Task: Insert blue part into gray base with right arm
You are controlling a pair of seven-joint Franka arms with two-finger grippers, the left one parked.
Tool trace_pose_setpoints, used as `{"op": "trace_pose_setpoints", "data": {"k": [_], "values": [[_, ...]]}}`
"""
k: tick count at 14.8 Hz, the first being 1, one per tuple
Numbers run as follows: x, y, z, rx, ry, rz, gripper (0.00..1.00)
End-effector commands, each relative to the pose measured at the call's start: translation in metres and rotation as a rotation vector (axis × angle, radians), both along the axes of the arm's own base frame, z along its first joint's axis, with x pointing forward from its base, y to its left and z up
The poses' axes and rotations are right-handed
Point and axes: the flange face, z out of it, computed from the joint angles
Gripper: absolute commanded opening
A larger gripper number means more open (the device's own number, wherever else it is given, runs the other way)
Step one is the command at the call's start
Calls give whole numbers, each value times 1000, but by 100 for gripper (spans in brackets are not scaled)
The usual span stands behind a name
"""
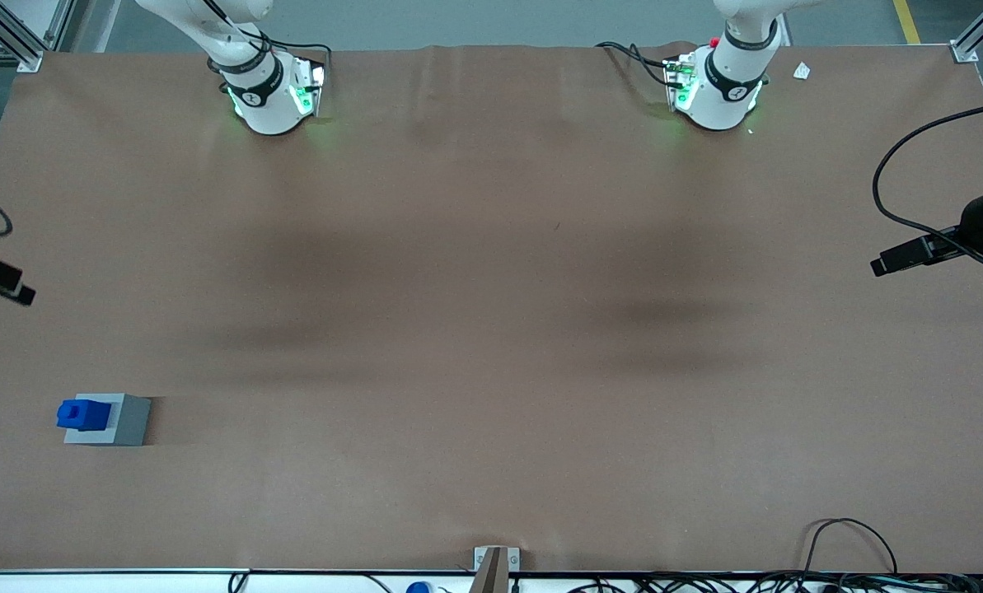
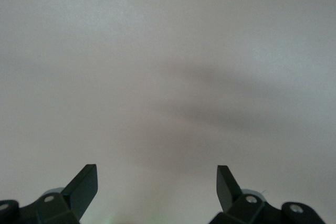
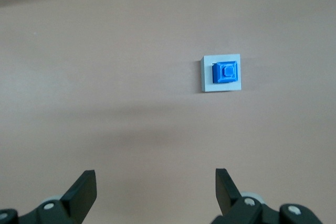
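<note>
Blue part [image 3: 226, 72] sits in the gray base [image 3: 221, 85], looks seated in the recess, near the table's [image 1: 491, 346] front edge at the working arm's end. Right arm's gripper [image 3: 156, 190] hangs high above bare mat, fingers [image 3: 84, 188] spread, holding nothing, well apart from the block. Insertion appears done; open room all round.
</note>
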Motion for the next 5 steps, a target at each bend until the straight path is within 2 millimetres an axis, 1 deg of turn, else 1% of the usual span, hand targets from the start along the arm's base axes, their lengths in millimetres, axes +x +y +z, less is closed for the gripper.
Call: {"op": "trace_pose_setpoints", "data": {"k": [1,3,5], "values": [[-48,16,15,-19,-18,-20,100],[-54,26,18,-27,-7,-4,100],[-54,36,24,-26,4,-68,100]]}}
